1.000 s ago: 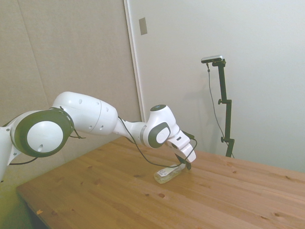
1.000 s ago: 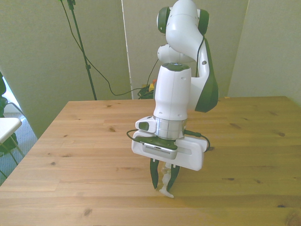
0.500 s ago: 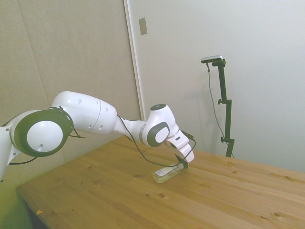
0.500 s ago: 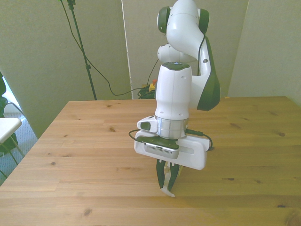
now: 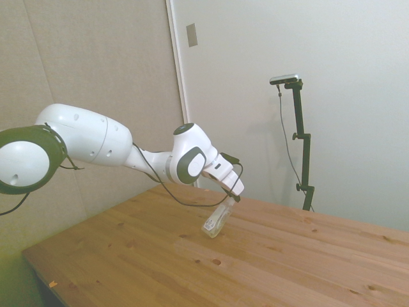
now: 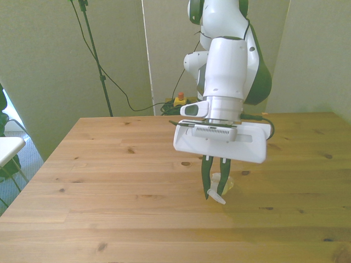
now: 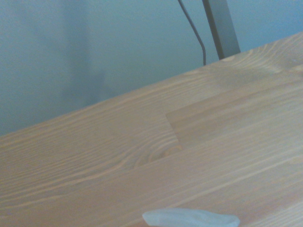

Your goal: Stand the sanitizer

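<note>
The wooden table (image 5: 275, 256) takes up most of the scene, with plain boards and a few dark knots. Over it the white arm (image 5: 96, 137) reaches out low across the near part of the top, wrist bent down. The gripper (image 6: 215, 186) hangs under the wide white wrist block, dark fingers (image 6: 207, 181) drawn in narrow and pinching the sanitizer (image 5: 217, 219) up near its nozzle end. In the side view the bottle hangs tilted, cap end up in the fingers and bottom end lowest, right at the table surface; I can't tell if it touches. In the front view the white nozzle cap pokes out below the fingertips. The wrist view mostly shows wood grain, with a pale blurry sliver at the edge.
</note>
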Robot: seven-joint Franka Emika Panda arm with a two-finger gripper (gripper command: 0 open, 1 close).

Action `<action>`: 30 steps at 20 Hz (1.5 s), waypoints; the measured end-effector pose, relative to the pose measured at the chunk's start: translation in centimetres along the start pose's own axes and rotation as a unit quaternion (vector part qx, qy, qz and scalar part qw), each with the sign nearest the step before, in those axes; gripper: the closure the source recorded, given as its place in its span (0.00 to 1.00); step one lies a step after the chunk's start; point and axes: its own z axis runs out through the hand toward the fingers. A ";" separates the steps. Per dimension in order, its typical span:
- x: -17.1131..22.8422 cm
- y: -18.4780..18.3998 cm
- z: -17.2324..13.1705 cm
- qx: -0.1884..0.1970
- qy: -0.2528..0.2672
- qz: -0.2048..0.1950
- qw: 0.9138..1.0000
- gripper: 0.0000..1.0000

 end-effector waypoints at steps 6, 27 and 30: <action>-3.7 0.8 -3.5 0.054 0.068 -0.012 0.996 1.00; -9.5 5.6 -7.4 0.135 0.142 -0.011 0.980 0.00; -9.5 5.9 -7.5 0.135 0.140 -0.010 0.981 0.00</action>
